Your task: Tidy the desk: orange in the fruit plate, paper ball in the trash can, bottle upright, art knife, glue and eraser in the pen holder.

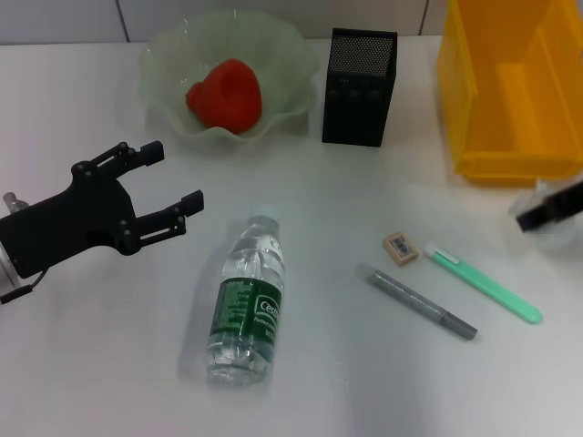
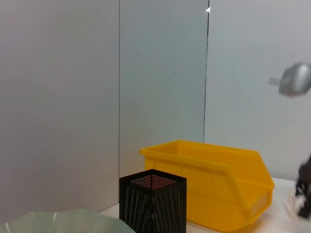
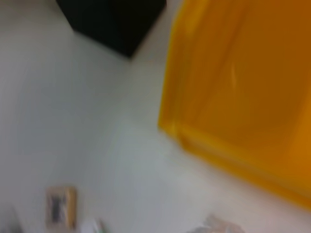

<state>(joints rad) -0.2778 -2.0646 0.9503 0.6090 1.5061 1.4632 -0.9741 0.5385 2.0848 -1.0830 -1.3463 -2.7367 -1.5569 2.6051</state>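
While the roundish red-orange orange (image 1: pixel 225 94) already sits inside the pale-green scalloped glass fruit plate (image 1: pixel 164 64) at the far left of the white desk (image 1: pixel 109 364), that item reads as done.

Clear plastic bottle (image 1: pixel 246 299) with dark green label: lying on its side near the desk's middle, cap pointing away from the robot; not yet upright.

Left gripper (image 1: pixel 166 184): fingers spread and empty, hovering just left of the bottle, probably lined up to take it.

Tan eraser (image 1: pixel 401 248), grey pen-like stick (image 1: pixel 416 301) and mint-green stick (image 1: pixel 483 284): loose on the desk right of the bottle, outside the square black mesh pen holder (image 1: pixel 359 86).

Right gripper (image 1: pixel 551 211): just in front of the bright yellow plastic trash can (image 1: pixel 510 82), something pale beneath it, likely the paper ball; its grip cannot be told.
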